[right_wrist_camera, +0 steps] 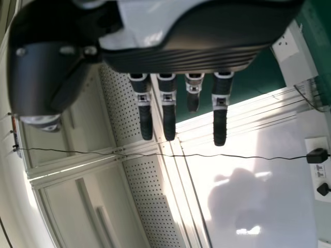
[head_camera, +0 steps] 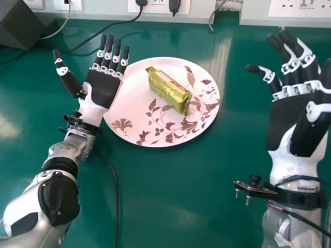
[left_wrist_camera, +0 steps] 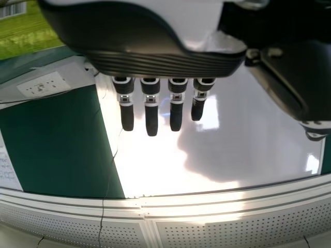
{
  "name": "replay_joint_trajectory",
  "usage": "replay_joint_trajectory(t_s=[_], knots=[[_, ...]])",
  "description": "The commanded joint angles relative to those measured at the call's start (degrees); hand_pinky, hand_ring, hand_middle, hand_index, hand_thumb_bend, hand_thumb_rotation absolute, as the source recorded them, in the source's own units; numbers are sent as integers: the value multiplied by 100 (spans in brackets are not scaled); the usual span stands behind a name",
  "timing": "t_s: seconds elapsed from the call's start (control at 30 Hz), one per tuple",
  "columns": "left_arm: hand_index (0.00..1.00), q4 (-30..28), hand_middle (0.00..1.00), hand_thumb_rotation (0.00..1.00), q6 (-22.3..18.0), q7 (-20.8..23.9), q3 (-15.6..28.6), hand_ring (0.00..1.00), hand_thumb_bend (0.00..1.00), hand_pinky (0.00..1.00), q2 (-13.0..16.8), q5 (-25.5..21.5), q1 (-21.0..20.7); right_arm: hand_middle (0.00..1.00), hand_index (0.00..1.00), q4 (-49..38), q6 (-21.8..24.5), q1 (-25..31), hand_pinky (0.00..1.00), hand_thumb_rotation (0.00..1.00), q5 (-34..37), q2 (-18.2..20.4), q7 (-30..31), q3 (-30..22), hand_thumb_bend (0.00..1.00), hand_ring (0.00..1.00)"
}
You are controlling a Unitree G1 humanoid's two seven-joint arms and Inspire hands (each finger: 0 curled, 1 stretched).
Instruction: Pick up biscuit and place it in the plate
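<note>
Biscuit (head_camera: 169, 92), in its green wrapper, we find lying aslant on the patterned plate (head_camera: 129, 95), inside the rim and touched by neither hand. We note the plate flat on the green table (head_camera: 191, 201). We record the left hand (head_camera: 102, 88) just beside the plate's left edge, palm up, fingers straight and thumb spread apart. We record the right hand (head_camera: 286, 121) well apart on the right, its fingers relaxed and holding nothing
</note>
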Motion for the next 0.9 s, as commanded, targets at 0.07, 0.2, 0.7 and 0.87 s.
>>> replay_joint_trajectory(t_s=[0.07, 0.2, 0.7, 0.87], knots=[[99, 40, 94, 68, -117, -104, 29, 87, 100, 83, 115, -9, 353, 80, 79, 211, -299, 147, 62, 61, 190, 161, -20, 120, 82, 75], [98, 32, 93, 66, -217, -184, 10, 88, 100, 85, 123, 9, 419, 80, 78, 307, -370, 180, 63, 59, 383, 98, 28, 126, 82, 75], [99, -222, 94, 64, -184, -357, -264, 89, 100, 91, -241, 71, 584, 79, 79, 564, -1028, 906, 62, 56, 1088, 81, 401, -11, 77, 74], [98, -285, 94, 67, 15, -258, -360, 89, 100, 95, -280, 85, 544, 79, 79, 503, -1137, 1025, 62, 60, 1086, 232, 270, 45, 75, 73]])
